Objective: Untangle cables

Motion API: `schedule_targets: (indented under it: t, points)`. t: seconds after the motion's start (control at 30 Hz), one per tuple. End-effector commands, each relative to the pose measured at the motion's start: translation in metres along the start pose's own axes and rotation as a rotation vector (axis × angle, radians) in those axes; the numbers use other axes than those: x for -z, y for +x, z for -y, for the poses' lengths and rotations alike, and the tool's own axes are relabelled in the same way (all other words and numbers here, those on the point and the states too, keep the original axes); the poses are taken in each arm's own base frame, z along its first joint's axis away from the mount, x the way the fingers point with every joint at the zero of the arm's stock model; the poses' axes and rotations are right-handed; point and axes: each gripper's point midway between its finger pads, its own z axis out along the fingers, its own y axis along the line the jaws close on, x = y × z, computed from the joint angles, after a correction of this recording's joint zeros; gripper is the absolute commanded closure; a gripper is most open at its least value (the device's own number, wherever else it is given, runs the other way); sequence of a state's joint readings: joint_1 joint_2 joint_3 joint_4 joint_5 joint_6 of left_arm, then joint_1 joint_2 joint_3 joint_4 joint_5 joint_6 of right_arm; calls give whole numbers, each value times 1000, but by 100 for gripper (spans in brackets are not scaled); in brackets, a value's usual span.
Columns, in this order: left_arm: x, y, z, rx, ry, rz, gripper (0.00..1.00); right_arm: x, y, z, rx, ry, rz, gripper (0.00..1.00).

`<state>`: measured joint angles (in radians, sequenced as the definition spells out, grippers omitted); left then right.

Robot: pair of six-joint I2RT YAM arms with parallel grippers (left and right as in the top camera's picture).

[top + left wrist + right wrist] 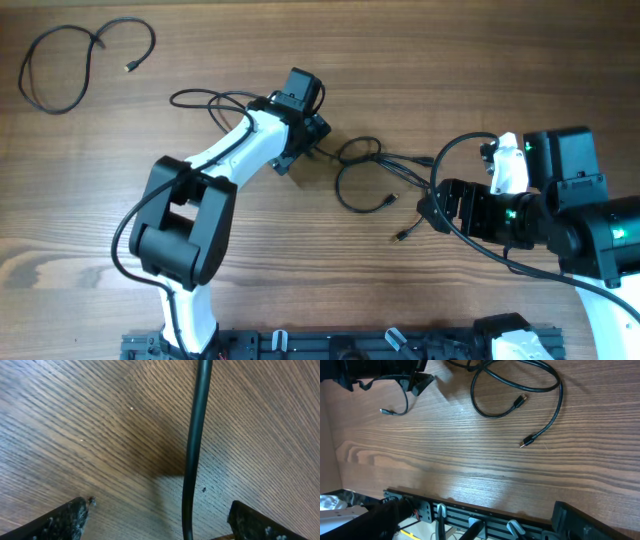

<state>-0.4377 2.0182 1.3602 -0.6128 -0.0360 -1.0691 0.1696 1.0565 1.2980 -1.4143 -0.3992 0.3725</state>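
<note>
Sorting about a third done, by the look of it. One loose cable lies alone at the far-left corner of the counter, curled in two open loops and well apart from everything else. That one reads as finished.

Left to do: the tangle at mid-counter, between the two arms. At least two cords cross and loop there; the exact count cannot be told.

Lie of the tangle: its long axis runs left to right across the counter, from under the left wrist toward the right arm. Two free ends trail off toward the near-right. One plug sits inside a big loop, and the other plug lies outside it, tip aimed at the near edge.

Left pincer: spread wide and low over the counter, at the tangle's left end. A cord runs lengthwise between the fingers, straight out ahead of the wrist. It touches neither finger, so nothing is gripped.

Right pincer: fully spread and empty, held back toward the near-right of the tangle.

Judgement: the next cord is lined up but not yet taken.
</note>
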Motion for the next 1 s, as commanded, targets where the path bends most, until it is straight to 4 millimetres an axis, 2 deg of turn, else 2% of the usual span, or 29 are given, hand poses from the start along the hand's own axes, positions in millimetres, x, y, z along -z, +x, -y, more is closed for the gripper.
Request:
schedule_targets:
  t: [0.0,0.1,0.17,0.2,0.23,0.27,0.3,0.4,0.47,0.57,0.63,0.7,0.97]
  points:
    - [-6,-8,-10,13,-44,60,20,0,1,-2,17,-5,-4,0]
    - [-10,-8,-12,8,-58,59,41,0,1,-1,18,-5,-4,0]
    - [-10,-7,-13,7,-62,56,64,0,1,-1,17,-5,-5,0]
    - [-8,-5,-11,6,-50,44,74,0,2,-1,17,-4,-6,0]
    - [-6,-2,-7,-5,-30,20,80,0,2,-1,17,-4,-6,0]
    - [-1,-1,-2,-29,-7,8,92,0,2,-1,17,-4,-6,0]
    - [7,1,7,-73,31,-8,96,0,2,-1,17,-4,-6,0]
    - [49,-1,34,-178,162,-6,96,0,2,-1,17,-4,-6,0]
    - [90,-2,50,-184,270,6,96,0,1,-1,17,-4,-6,0]
    - [140,4,65,-212,408,-4,96,0,0,-2,20,-7,1,0]
    - [166,11,71,-237,478,-14,96,0,-1,-2,21,-8,4,0]
    - [199,23,78,-265,575,-46,96,0,-2,-3,22,-9,7,0]
    - [286,76,107,-470,892,-113,96,0,-4,-4,26,-13,18,0]
